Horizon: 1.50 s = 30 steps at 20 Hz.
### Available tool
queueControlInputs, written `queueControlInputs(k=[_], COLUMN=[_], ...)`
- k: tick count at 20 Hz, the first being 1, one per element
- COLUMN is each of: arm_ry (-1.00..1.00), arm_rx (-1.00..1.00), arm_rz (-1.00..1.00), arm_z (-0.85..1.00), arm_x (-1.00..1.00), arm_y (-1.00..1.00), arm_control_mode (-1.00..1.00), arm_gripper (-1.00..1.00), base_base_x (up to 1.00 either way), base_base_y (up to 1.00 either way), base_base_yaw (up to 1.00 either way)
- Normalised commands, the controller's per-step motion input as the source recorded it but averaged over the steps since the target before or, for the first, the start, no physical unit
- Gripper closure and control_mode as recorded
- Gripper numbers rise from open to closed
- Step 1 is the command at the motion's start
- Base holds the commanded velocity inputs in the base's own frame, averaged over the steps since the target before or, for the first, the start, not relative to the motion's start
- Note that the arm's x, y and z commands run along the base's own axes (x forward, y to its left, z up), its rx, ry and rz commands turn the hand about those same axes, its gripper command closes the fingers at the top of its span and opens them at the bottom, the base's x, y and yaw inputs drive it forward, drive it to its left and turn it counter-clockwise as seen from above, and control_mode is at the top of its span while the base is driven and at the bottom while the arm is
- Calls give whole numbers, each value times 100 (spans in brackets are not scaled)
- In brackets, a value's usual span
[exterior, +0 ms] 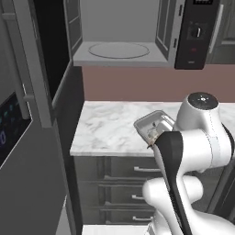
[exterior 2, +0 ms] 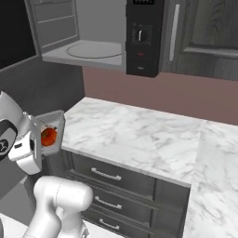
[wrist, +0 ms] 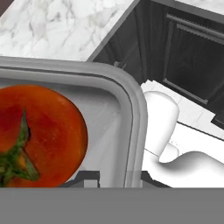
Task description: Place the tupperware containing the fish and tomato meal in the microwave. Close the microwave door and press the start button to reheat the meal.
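Fingers [wrist: 118, 178] pinch the tupperware [wrist: 131, 113] rim, held tilted above the counter [exterior: 110, 126] edge; the tomato [exterior 2: 48, 136] could spill before reaching the microwave [exterior: 119, 57].

Tupperware [exterior: 153, 123] over marble counter [exterior: 108, 126] — tilted

marble counter [exterior 2: 139, 135], dark drawers [exterior 2: 111, 179], pink wall [exterior 2: 186, 100]

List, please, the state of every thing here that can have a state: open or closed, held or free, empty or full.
Dark grey-black microwave: open, light grey cavity empty.
Round glass turntable: bare.
Translucent grey-white tupperware: held, lifted off the marble counter, tilted.
Red-orange tomato: inside the tupperware.
Gripper: shut on the tupperware rim.
Cabinet drawers: closed.
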Motion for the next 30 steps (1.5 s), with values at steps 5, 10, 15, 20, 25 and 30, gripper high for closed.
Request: queueControlInputs(k=[5, 10, 15, 20, 25, 30], arm_ry=[0, 0, 0, 0, 0, 0], arm_rx=[0, 0, 0, 0, 0, 0], arm_rz=[0, 0, 0, 0, 0, 0], arm_z=[0, 0, 0, 0, 0, 0], arm_x=[0, 0, 0, 0, 0, 0], arm_y=[0, 0, 0, 0, 0, 0], arm_control_mode=[100, 100, 100, 100, 100, 100], arm_gripper=[100, 100, 100, 100, 100, 100], base_base_x=[29, 1, 0, 4, 9, 16], base_base_y=[-2, 0, 0, 0, 0, 0], base_base_yaw=[3, 10, 16, 16, 16, 16])
